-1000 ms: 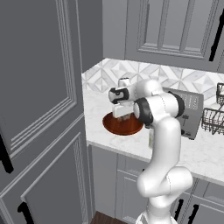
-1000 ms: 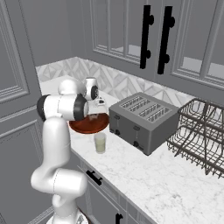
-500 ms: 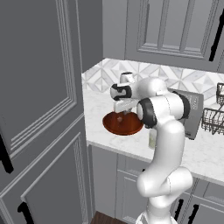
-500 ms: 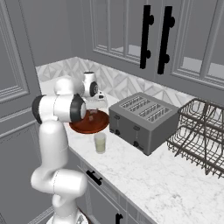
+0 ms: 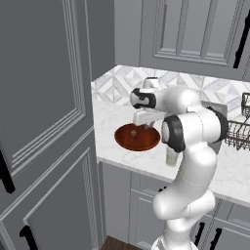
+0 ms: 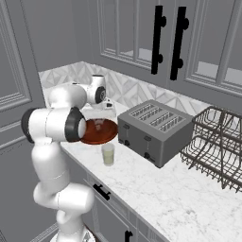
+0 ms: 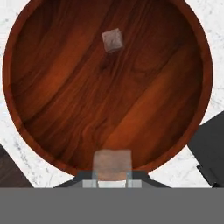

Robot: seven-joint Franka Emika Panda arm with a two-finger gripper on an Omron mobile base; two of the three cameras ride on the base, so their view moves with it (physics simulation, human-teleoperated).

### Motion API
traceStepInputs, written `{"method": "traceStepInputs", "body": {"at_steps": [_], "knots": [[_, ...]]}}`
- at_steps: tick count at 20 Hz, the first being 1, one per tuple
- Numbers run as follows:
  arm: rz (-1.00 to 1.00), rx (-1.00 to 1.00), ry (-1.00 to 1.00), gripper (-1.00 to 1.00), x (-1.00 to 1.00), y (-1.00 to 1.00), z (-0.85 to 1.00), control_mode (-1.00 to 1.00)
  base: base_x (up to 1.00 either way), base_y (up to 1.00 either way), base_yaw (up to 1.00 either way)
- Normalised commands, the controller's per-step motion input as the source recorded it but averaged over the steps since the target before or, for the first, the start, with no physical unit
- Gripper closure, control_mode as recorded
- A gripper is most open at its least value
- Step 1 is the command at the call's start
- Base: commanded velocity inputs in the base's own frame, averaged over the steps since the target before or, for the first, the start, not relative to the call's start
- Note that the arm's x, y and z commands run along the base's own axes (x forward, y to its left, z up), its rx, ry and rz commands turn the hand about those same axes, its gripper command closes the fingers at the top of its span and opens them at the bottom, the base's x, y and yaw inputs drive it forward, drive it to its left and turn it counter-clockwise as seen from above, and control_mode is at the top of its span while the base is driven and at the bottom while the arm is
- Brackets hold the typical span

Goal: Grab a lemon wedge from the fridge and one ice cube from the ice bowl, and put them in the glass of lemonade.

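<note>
Looking straight down in the hand view, the reddish-brown ice bowl [image 7: 52,109] holds one pale ice cube [image 7: 112,40] lying loose on its far side. A second ice cube [image 7: 113,162] sits between my fingertips, with my gripper [image 7: 111,180] shut on it just above the bowl's near rim. From the base cameras my gripper [image 5: 143,122] [image 6: 100,122] hangs over the ice bowl [image 5: 128,140] [image 6: 106,134]. The glass of lemonade [image 5: 171,157] [image 6: 108,154] stands on the counter just beside the bowl, toward the counter's front edge. The lemon wedge and the fridge are out of view.
A grey toaster [image 6: 153,130] stands right of the bowl, and a black wire dish rack [image 6: 212,142] sits beyond it. Tall panelled grey cabinet doors [image 5: 44,122] rise to the left of the white marble counter [image 5: 110,122]. Upper cabinets [image 6: 142,38] hang above.
My hand has shifted a little to the right and turned over the bowl. The bowl, the glass and the base have stayed put.
</note>
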Motion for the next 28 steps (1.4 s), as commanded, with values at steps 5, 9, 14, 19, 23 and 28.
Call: {"method": "traceStepInputs", "body": {"at_steps": [5, 9, 14, 19, 23, 28], "knots": [[-0.11, 0.00, 0.01, 1.00, -0.75, -0.53, 0.17, -1.00, 0.00, 0.00, 0.00], [-0.18, 0.00, 0.06, 1.00, -0.61, -0.79, 0.11, -1.00, 0.00, 0.00, 0.00], [-0.04, 0.01, 0.04, 1.00, -0.10, -0.26, -0.07, -1.00, 0.00, 0.00, 0.00], [-0.03, 0.00, 0.00, 1.00, 0.00, -0.01, -0.20, -1.00, 0.00, 0.00, 0.00], [-0.01, 0.00, 0.00, 1.00, 0.00, 0.00, -0.15, -1.00, 0.00, 0.00, 0.00], [-0.01, 0.00, 0.00, 1.00, 0.00, 0.00, -0.03, -1.00, 0.00, 0.00, 0.00]]}}
